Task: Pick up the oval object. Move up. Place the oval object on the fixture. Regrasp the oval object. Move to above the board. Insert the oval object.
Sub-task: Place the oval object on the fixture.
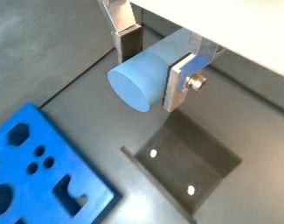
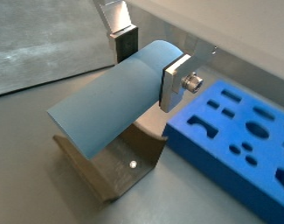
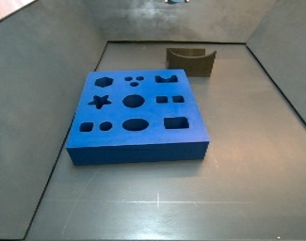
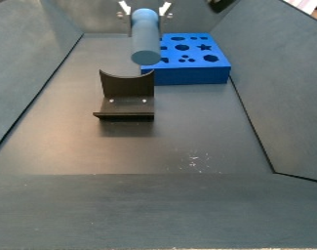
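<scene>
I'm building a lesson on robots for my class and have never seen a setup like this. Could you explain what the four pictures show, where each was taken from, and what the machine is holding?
This is one robot arm ending in a two-finger gripper. Two pictures come from cameras on the arm's wrist, looking past the silver fingers. The other two come from cameras fixed beside the dark, walled work floor.

Clamped between the fingers is the oval object, a smooth pale blue peg. It hangs in the air, high above the floor in a side view.

Two things stand on the floor. The board is a thick blue slab with cut-out shapes: a star, circles, ovals, squares. The fixture is a small dark open bracket with a curved notch on top. It lies below the peg, apart from the board.
</scene>
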Motion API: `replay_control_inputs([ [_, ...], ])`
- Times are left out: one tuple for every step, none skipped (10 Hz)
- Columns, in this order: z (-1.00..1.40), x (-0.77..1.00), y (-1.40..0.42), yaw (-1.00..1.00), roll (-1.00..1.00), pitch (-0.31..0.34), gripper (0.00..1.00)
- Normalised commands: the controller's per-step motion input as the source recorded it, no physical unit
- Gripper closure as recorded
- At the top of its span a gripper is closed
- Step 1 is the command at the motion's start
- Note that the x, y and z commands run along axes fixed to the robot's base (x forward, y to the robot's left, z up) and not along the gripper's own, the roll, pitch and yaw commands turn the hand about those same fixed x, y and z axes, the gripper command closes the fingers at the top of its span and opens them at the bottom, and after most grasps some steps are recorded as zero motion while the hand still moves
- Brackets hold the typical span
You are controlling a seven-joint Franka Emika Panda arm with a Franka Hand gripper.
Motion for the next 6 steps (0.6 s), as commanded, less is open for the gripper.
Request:
replay_control_inputs([
  [0.0, 0.65, 0.07, -0.1, -0.83, 0.16, 1.0],
  [0.0, 0.56, 0.06, -0.11, -0.67, 0.137, 1.0],
  [-0.01, 0.45, 0.06, -0.11, -0.46, 0.11, 1.0],
  [-0.01, 0.39, 0.06, -0.11, -0.35, 0.096, 1.0],
  [0.0, 0.27, 0.04, -0.1, -0.22, 0.077, 1.0],
  [-1.0, 0.14, 0.07, -0.11, -1.0, 0.078, 1.0],
])
